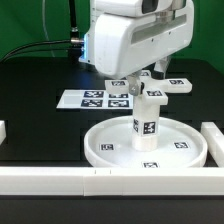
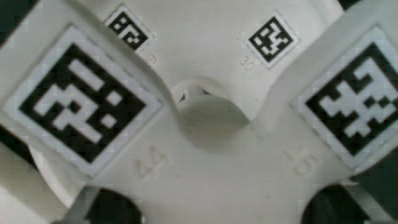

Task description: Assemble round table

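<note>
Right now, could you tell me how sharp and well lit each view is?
Exterior view: evenly lit, fairly sharp; the large white rimmed plastic disc looks slightly washed out. Wrist view: close-up blur softens the black-white square tags; the dark fingertips are out of focus.

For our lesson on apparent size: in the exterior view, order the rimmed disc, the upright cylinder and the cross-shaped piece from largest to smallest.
1. rimmed disc
2. cylinder
3. cross-shaped piece, though it is partly hidden, so its rank is less sure.
</note>
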You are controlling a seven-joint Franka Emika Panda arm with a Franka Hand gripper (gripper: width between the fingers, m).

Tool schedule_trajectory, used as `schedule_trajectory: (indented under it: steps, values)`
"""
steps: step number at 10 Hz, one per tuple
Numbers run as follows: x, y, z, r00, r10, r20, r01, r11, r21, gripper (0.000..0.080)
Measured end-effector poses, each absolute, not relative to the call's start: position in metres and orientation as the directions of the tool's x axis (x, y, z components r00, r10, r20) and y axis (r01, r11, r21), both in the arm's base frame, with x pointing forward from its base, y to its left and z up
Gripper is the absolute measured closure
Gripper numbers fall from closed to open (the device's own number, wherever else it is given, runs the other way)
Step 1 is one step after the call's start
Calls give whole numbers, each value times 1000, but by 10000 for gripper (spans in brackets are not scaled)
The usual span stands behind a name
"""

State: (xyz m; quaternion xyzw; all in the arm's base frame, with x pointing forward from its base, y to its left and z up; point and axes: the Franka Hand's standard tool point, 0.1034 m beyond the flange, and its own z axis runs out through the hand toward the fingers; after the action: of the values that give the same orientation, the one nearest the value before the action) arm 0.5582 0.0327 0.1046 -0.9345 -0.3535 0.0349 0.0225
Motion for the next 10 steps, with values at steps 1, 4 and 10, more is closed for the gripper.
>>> schedule_trajectory:
  steps: [1, 4, 10]
  values:
    - [558, 34, 104, 832, 552, -51, 549, -833, -66, 356]
    - [558, 38, 104, 968, 243, -61, 240, -969, -62, 356]
    - [562, 40, 104, 937, -342, -72, -346, -936, -60, 356]
